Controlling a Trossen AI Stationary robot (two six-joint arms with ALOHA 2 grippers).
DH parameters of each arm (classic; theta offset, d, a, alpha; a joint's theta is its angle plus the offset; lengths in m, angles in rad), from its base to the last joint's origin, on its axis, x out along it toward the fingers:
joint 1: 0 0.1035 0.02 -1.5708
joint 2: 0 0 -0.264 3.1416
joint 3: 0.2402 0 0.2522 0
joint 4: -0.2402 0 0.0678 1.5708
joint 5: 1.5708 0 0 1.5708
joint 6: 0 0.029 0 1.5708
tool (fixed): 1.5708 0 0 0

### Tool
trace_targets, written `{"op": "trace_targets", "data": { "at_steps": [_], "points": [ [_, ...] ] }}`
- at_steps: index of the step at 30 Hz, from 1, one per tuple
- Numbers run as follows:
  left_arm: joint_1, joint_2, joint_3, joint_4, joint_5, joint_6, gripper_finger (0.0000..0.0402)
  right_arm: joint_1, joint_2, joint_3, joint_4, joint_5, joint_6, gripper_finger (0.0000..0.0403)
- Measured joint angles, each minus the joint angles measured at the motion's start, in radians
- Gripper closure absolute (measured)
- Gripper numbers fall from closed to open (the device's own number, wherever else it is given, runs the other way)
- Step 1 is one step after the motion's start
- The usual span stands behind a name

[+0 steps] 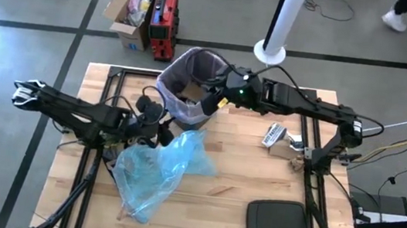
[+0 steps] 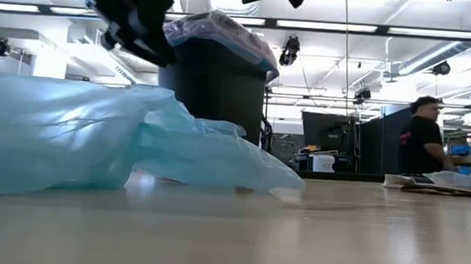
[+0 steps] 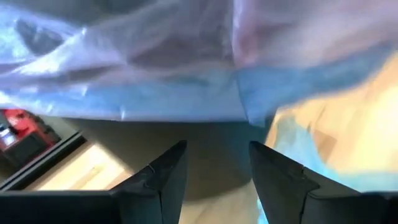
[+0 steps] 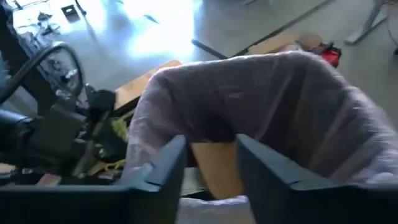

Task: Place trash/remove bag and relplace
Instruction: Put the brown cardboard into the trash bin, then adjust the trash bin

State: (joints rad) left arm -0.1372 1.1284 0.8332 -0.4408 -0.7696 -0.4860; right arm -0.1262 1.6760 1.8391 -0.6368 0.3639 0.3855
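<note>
The right gripper point(image 4: 210, 163), fingers parted and empty, is hovering over the dark rectangular bin point(image 1: 188, 111) lined with the pale pink-lavender bag point(image 4: 273, 93), apparently dropping brown cardboard trash point(image 4: 214, 165); the left gripper point(image 3: 214, 171), parted, is moving beside the bin for bag removal.

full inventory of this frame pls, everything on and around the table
bin: 1, dark grey, far middle of table, upright
bag: 1, pale pink-lavender liner, fitted in the bin, folded over its rim
trash: brown cardboard piece, inside the lined bin
light blue bag: 1, translucent, lying crumpled on the table just in front of the bin
wrapper: 1, white with dark print, on table right of bin
black pad: 1, near right corner of table
cardboard box: 1, brown, open, on floor beyond table
red case: 1, floor beside box
person: 1, dark top, in the room behind
left gripper: open, by the bin's wall
right gripper: open, over the bin's mouth
</note>
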Motion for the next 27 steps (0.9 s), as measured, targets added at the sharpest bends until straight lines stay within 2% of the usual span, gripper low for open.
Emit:
{"op": "trace_targets", "data": {
  "at_steps": [6,9,11,15,19,22,24,27],
  "points": [
    [-0.023,-0.072,0.103,-0.414,-0.013,-0.150,0.0238,0.005,-0.068,-0.011,-0.045,0.032,-0.042,0.0161],
    [-0.021,-0.121,0.100,-0.536,-0.052,-0.203,0.0235,0.022,-0.132,-0.028,-0.089,0.095,-0.071,0.0128],
    [-0.006,-0.160,0.081,-0.556,-0.071,-0.207,0.0238,0.030,-0.177,-0.054,-0.146,0.118,-0.071,0.0113],
    [0.059,-0.193,0.035,-0.505,-0.050,-0.129,0.0249,0.045,-0.258,-0.127,-0.268,0.127,-0.017,0.0100],
    [0.145,-0.174,-0.019,-0.342,-0.014,0.006,0.0259,0.078,-0.327,-0.235,-0.359,0.127,0.036,0.0099],
    [0.197,-0.135,-0.047,-0.129,0.091,0.121,0.0263,0.107,-0.364,-0.333,-0.382,0.126,0.100,0.0104],
    [0.201,-0.096,-0.054,0.017,0.176,0.199,0.0265,0.122,-0.395,-0.398,-0.377,0.133,0.139,0.0107],
    [0.189,-0.024,-0.052,0.216,0.246,0.312,0.0266,0.127,-0.432,-0.480,-0.375,0.136,0.206,0.0110]
  ]
}}
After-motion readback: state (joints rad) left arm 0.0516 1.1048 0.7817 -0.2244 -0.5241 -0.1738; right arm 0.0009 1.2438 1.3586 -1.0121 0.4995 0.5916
